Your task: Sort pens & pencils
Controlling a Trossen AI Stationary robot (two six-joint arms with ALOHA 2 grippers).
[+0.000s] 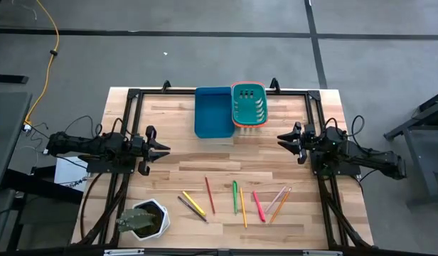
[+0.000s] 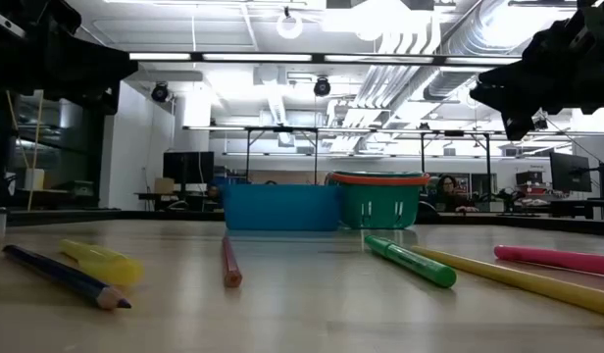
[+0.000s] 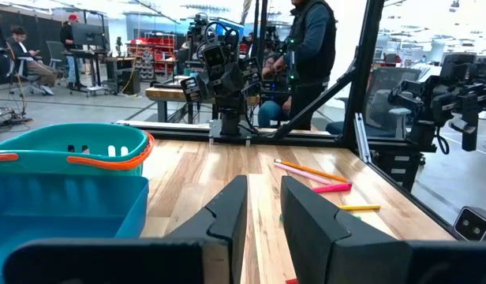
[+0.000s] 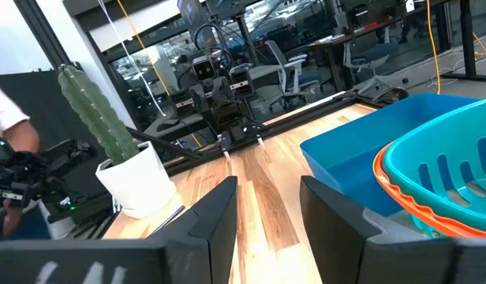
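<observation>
Wooden desk [image 1: 169,153] is carrying loose pens and pencils [image 1: 237,199] at lower centre; we are hovering both spread, empty end effectors, left [image 1: 161,150] and right [image 1: 284,139], and should be descending squarely over one stick.

The table [image 1: 169,121] was pale striped wood, framed by black rails [image 1: 126,128]; both arms were black; the bin [image 1: 212,112] was plain blue; the basket [image 1: 249,104] beside it was teal with an orange rim; the pot [image 1: 153,220] was white and its cactus [image 1: 134,222] dull green; among the pens and pencils, one pencil [image 1: 210,195] was red, a marker [image 1: 234,197] green, another marker [image 1: 258,205] pink, one pen [image 1: 193,203] yellow, one pencil [image 2: 67,277] dark blue-purple; the floor [image 1: 205,57] was grey, crossed by dark lines; a cable [image 1: 52,35] was yellow.
</observation>
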